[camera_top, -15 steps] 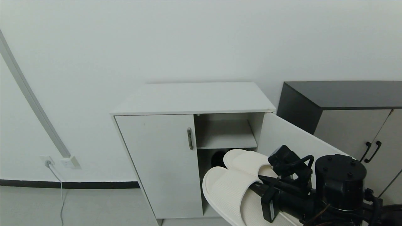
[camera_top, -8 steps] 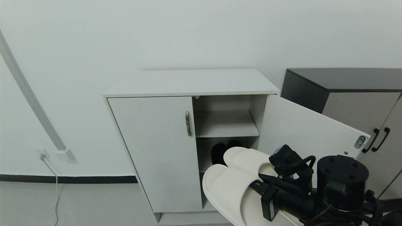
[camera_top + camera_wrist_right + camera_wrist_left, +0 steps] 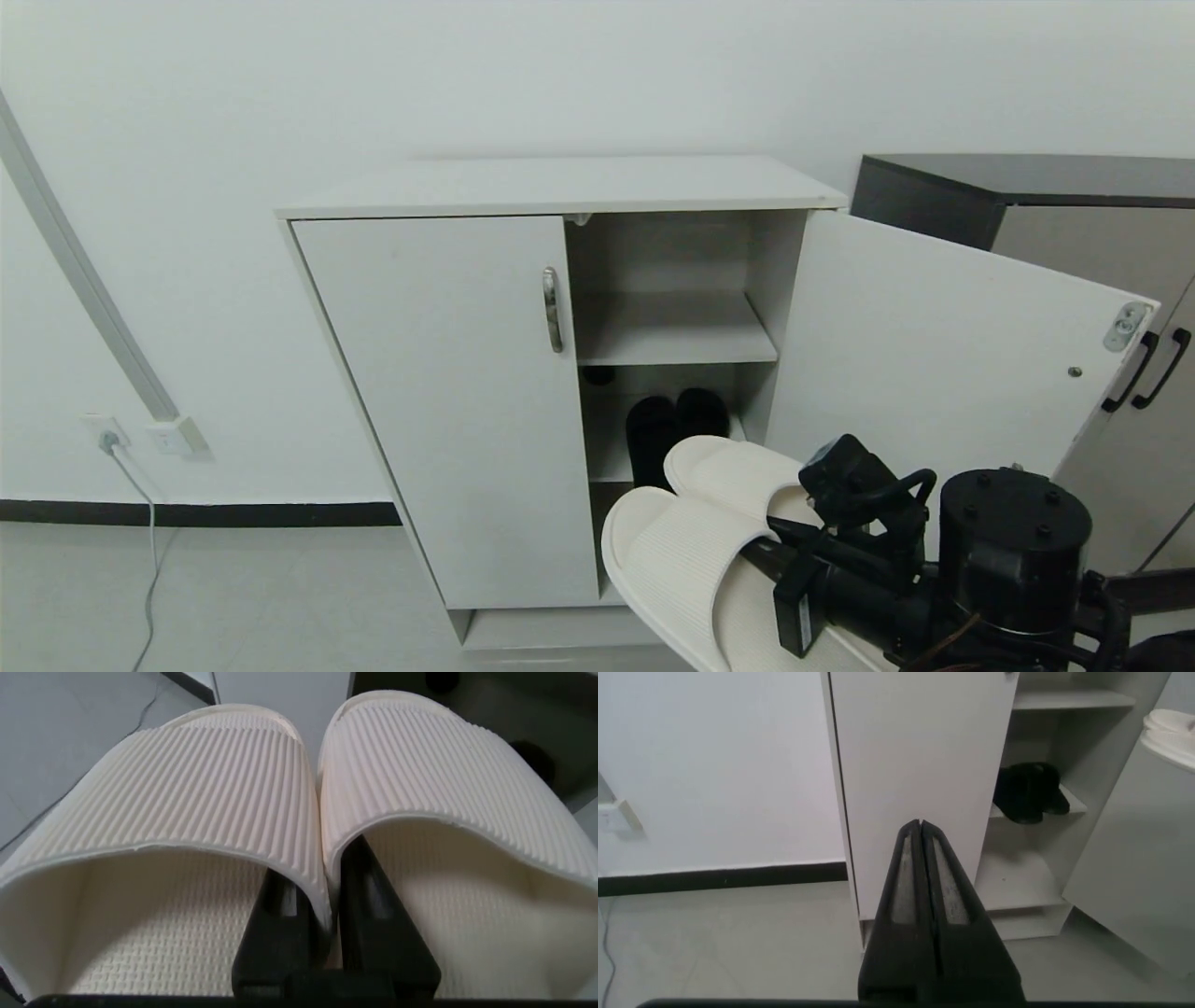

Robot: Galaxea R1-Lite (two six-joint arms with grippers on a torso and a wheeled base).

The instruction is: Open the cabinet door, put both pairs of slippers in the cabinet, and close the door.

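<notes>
Jaws clamped tight, our right gripper (image 3: 767,547) in the head view pinches the white slippers (image 3: 686,560) by their adjoining inner walls, before the cabinet (image 3: 560,185); its right door (image 3: 934,345) stands wide, and the black slippers (image 3: 677,427) sit on the second shelf (image 3: 607,439) down. Left wrist view: our left gripper (image 3: 921,868) has its fingers pressed together, holding nothing, facing the closed left door (image 3: 920,756). Right wrist view: the dark fingers squeeze both white slippers' inner walls together

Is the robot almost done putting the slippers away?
About halfway. Done: the cabinet door is open and the black slippers sit inside. In hand: the right pincer grips the white slippers, which are not yet inside. Left: put them in, then close the door.
</notes>
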